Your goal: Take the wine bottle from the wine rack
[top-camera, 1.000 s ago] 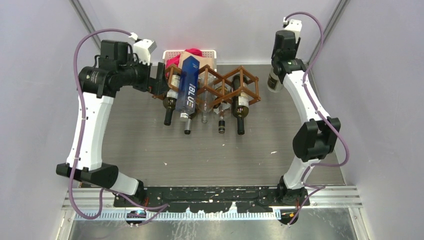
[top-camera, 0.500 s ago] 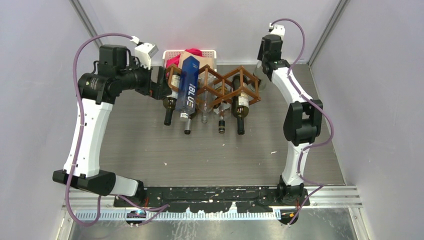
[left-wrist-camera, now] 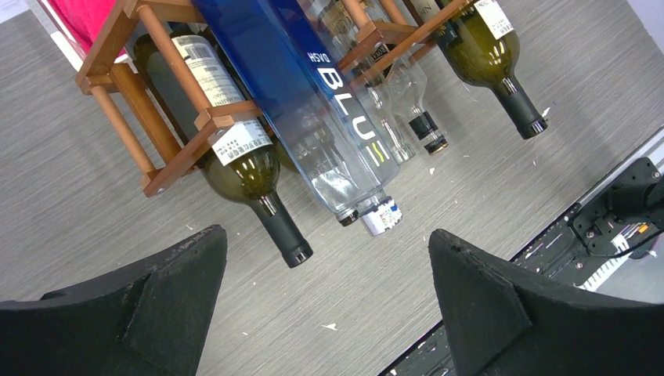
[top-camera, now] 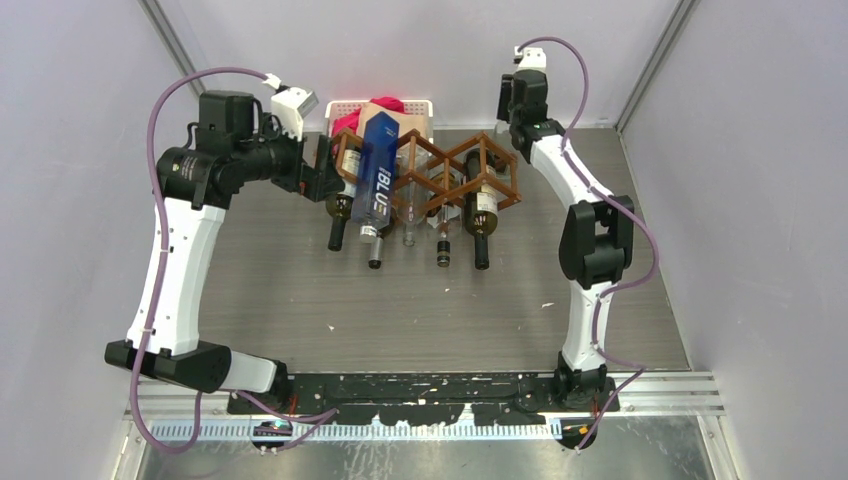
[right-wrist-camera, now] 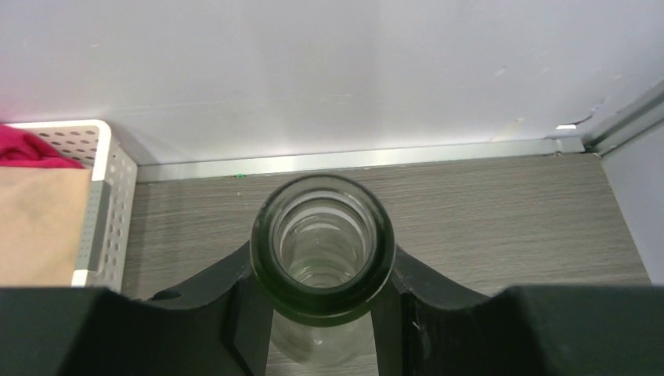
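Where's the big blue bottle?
In the top view, the blue bottle lies on the left part of the wine rack, beside a green bottle.

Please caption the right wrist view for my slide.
Right claw holds an open wine bottle near a white basket.

Overhead wide; left wrist near wine rack [left-wrist-camera: 108, 41], shared; right wrist toward wall [right-wrist-camera: 329, 70].

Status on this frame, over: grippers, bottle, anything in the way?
Left gripper open, at wine rack left end. Right gripper shut on wine bottle neck, off the rack. White basket alongside, not touching.
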`<action>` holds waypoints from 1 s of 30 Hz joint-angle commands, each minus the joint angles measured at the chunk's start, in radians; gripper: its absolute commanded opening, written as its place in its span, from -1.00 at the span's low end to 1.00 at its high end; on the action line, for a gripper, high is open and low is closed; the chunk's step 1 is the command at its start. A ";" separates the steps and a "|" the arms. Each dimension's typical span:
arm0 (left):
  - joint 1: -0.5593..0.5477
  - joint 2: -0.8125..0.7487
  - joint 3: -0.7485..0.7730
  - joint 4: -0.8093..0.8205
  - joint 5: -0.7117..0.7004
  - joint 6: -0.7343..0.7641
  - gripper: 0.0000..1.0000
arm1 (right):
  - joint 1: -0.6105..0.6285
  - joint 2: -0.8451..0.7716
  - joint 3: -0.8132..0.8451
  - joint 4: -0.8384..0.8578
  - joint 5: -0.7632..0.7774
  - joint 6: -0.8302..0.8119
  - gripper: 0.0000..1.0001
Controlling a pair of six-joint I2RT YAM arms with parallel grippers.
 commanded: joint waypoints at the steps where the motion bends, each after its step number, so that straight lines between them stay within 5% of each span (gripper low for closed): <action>1: 0.006 -0.033 0.010 0.027 0.033 0.030 0.99 | 0.011 -0.092 -0.007 0.195 -0.039 -0.004 -0.03; 5: 0.006 -0.036 0.011 0.021 0.028 0.037 0.99 | 0.016 -0.139 -0.048 0.188 -0.079 0.007 0.76; 7: 0.006 -0.038 0.010 0.016 0.022 0.040 0.99 | 0.025 -0.173 -0.068 0.182 -0.068 -0.004 0.99; 16: 0.006 -0.041 0.036 -0.020 0.003 0.043 0.99 | 0.055 -0.457 -0.224 0.097 -0.008 0.085 1.00; 21: 0.006 -0.037 0.044 -0.025 -0.014 0.045 0.99 | 0.084 -0.590 -0.169 -0.269 -0.129 0.307 1.00; 26: 0.006 -0.034 0.046 -0.015 -0.028 0.045 0.99 | 0.305 -0.587 -0.063 -0.574 -0.063 0.382 1.00; 30: 0.006 -0.041 0.038 -0.011 -0.038 0.057 0.99 | 0.458 -0.582 -0.123 -0.594 -0.102 0.528 1.00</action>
